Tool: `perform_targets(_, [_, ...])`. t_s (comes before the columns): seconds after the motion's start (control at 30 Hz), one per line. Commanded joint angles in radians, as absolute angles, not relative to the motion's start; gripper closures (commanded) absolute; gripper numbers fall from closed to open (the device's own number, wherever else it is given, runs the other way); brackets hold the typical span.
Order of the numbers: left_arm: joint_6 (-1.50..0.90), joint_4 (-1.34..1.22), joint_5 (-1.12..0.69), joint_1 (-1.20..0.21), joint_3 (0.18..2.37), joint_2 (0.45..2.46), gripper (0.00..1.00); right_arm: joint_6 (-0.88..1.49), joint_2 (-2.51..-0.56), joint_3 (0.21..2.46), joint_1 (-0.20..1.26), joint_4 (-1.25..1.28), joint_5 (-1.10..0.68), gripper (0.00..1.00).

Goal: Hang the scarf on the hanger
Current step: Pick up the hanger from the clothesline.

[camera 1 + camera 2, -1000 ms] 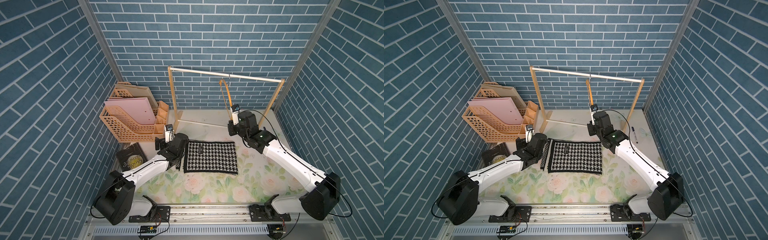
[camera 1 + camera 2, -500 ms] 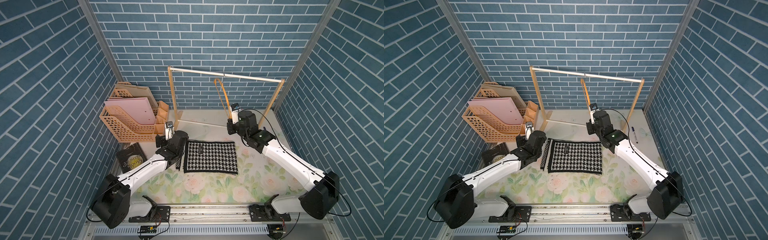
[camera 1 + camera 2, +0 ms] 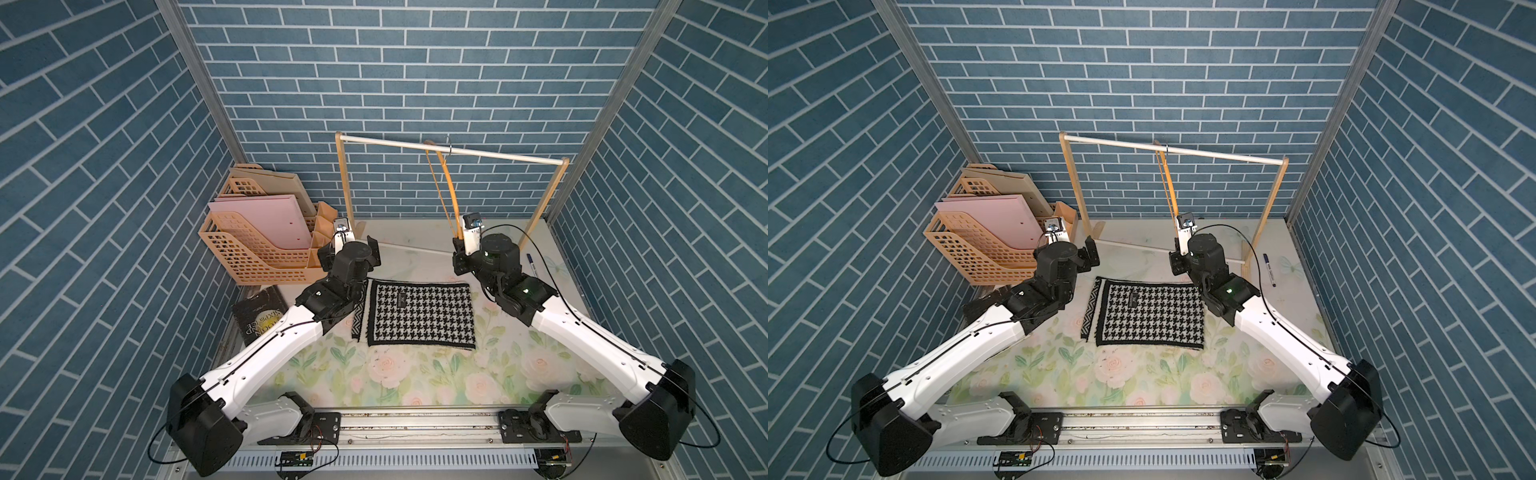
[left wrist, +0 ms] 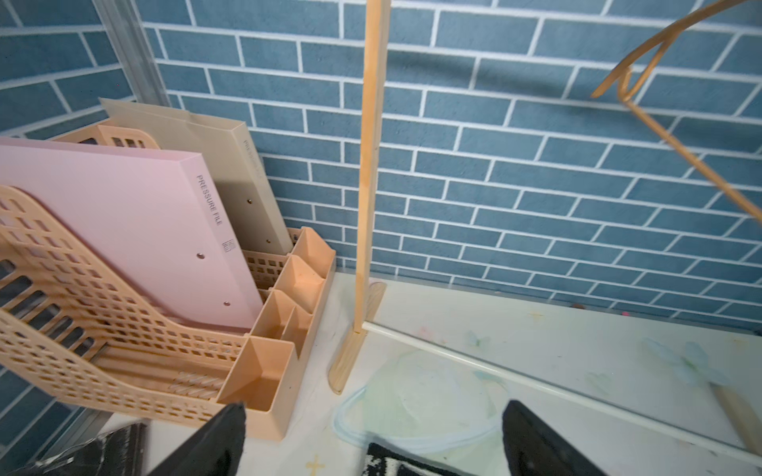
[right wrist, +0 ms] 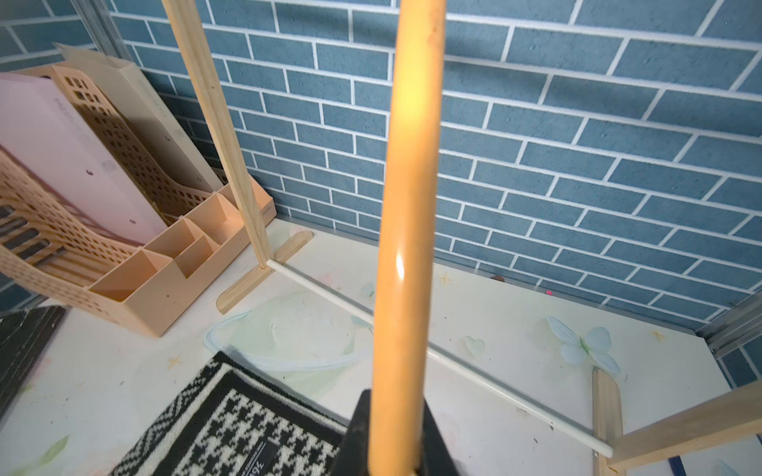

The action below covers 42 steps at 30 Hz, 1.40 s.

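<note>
Wooden hanger (image 3: 446,187) clamped at one end by right gripper (image 5: 396,445); scarf (image 3: 419,313) flat on table (image 3: 415,374).
Right jaws nearly closed, pinching the hanger's lower tip. Its metal hook sits on the rack's white top rod (image 3: 498,154), and the hanger body slants from rod down to the gripper. Left gripper (image 4: 375,424) is spread wide and holds nothing, well above the table past the scarf's far left corner, near the peach file organiser (image 3: 257,249). Scarf is folded, houndstooth side up, between the two arms. A chevron strip shows along its left edge and the small dark label sits near the far edge. Neither gripper touches it. Dark book (image 3: 257,311) lies on the table by the left arm.
</note>
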<state>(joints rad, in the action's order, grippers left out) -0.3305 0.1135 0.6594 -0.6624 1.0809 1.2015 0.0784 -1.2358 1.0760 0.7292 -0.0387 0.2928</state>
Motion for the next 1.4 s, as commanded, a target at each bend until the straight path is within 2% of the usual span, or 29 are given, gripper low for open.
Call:
perform_targets(0.0, [-0.318, 0.079, 0.539, -0.689, 1.136, 1.163, 0.0, 0.045, -1.154, 0.984, 0.762, 0.037, 0.325, 1.0])
perform_targets(0.17, [-0.353, 0.128, 0.348, -0.723, 1.252, 1.204, 0.0, 0.077, -1.111, 0.835, 0.799, 0.061, 0.338, 1.0])
perform_targets(0.37, [-0.433, 0.061, 0.372, -0.838, 1.289, 1.288, 0.0, 0.088, -1.166, 0.707, 0.909, 0.187, 0.475, 1.0])
perform_targets(0.53, [-0.606, -0.008, 0.244, -0.85, 1.309, 1.366, 0.07, 0.075, -1.245, 0.735, 0.97, 0.225, 0.574, 1.0])
perform_targets(0.63, [-0.75, 0.131, 0.263, -0.856, 1.42, 1.45, 0.03, 0.076, -1.296, 0.765, 1.0, 0.236, 0.642, 1.0])
perform_targets(0.77, [-0.883, 0.316, 0.356, -0.857, 1.561, 1.565, 0.05, 0.092, -1.336, 0.79, 1.018, 0.247, 0.706, 1.0])
perform_targets(0.83, [-0.94, 0.397, 0.414, -0.857, 1.635, 1.623, 0.07, 0.104, -1.352, 0.798, 1.022, 0.258, 0.727, 1.0])
perform_targets(0.93, [-0.995, 0.43, 0.439, -0.857, 1.683, 1.676, 0.17, 0.11, -1.361, 0.804, 1.024, 0.268, 0.729, 1.0])
perform_targets(1.0, [-1.013, 0.481, 0.465, -0.856, 1.742, 1.717, 0.21, 0.113, -1.365, 0.805, 1.024, 0.27, 0.727, 1.0])
perform_targets(1.2, [-1.082, 0.615, 0.504, -0.824, 1.89, 1.819, 0.2, 0.119, -1.353, 0.795, 1.03, 0.27, 0.718, 1.0])
perform_targets(1.37, [-1.103, 0.648, 0.44, -0.769, 1.969, 1.897, 0.28, 0.128, -1.345, 0.793, 1.034, 0.265, 0.709, 1.0])
